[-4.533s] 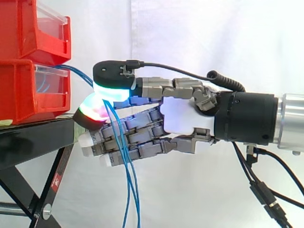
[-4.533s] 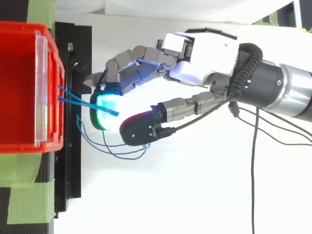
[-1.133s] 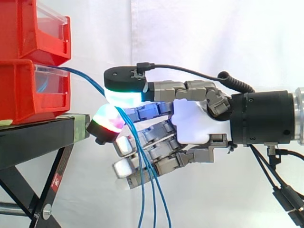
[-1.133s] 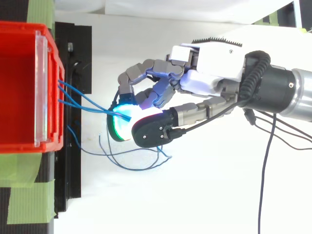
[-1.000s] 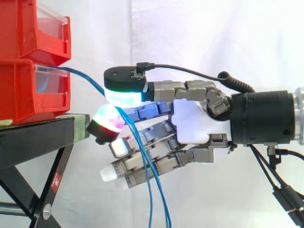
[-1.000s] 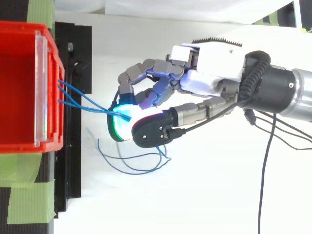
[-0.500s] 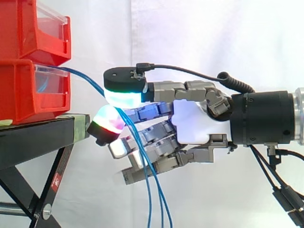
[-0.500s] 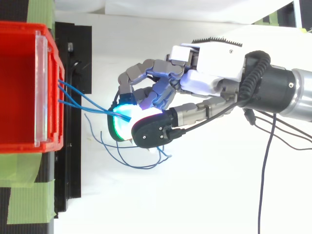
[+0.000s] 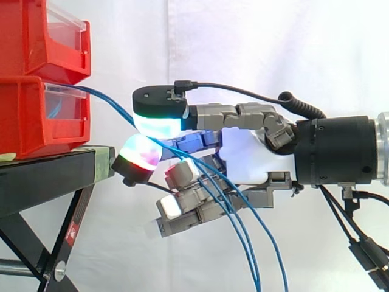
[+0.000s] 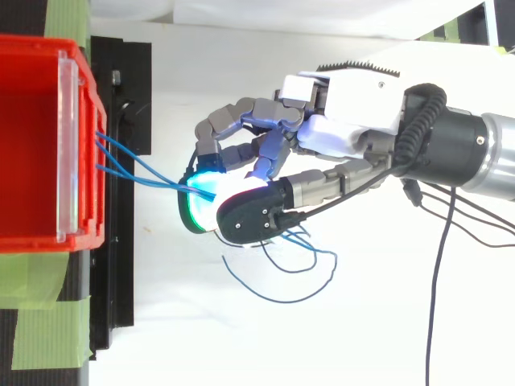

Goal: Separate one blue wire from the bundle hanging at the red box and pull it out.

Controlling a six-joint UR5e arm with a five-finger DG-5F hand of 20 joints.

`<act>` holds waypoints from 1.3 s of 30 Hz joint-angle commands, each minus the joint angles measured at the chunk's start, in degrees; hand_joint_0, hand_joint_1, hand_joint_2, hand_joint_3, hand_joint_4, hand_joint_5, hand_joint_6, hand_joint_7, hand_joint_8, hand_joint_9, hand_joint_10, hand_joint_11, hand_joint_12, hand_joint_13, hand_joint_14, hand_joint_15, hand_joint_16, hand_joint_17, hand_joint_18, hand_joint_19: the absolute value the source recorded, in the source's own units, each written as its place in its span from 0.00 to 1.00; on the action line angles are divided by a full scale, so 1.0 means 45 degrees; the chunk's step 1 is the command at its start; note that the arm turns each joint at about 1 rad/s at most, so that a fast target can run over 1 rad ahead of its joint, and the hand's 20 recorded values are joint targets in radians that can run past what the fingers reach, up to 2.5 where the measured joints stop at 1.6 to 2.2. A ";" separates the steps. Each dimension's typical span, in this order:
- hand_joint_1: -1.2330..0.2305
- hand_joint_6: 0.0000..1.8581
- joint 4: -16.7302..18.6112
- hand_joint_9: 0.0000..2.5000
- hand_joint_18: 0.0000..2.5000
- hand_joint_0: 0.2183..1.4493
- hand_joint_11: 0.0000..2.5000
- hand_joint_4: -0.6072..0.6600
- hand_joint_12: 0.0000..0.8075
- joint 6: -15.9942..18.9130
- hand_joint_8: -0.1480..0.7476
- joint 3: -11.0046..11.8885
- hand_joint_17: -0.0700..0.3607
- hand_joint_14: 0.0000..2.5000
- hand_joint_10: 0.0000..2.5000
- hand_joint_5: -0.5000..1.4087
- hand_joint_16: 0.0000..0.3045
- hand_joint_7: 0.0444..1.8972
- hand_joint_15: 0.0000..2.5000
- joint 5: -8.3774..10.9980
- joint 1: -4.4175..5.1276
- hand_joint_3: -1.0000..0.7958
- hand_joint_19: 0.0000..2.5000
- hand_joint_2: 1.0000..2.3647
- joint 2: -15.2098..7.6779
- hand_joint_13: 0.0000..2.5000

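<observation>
— What is that smooth red plastic box (image 9: pixel 24 125) holding?
— Thin blue wires (image 10: pixel 165 183). They run out past its clear front to the hand (image 9: pixel 249 155), pinched between thumb and finger, with the ends trailing loose.

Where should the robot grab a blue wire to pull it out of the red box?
On the tight stretch of the blue wires just outside the red box, coming from the open side facing the box front. There the strands fan apart, so one can be picked. Below the hand they hang loose and looping.
</observation>
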 commanded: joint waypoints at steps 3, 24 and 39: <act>0.39 0.48 0.0000 0.60 0.20 0.29 0.50 0.61 0.66 0.0000 0.73 0.0000 0.49 0.01 0.00 0.17 0.21 0.65 0.26 0.0021 -0.0002 0.64 0.02 0.00 0.0005 0.41; 0.39 0.48 -0.0059 0.61 0.22 0.29 0.61 0.61 0.66 0.0040 0.68 0.0039 0.51 0.01 0.07 0.17 0.22 0.65 0.41 -0.0018 -0.0002 0.63 0.06 0.01 0.0005 0.47; 0.39 0.48 -0.0117 0.50 0.23 0.30 0.52 0.62 0.61 0.0059 0.69 0.0039 0.51 0.01 0.00 0.17 0.22 0.64 0.39 0.0001 -0.0002 0.63 0.06 0.01 0.0064 0.49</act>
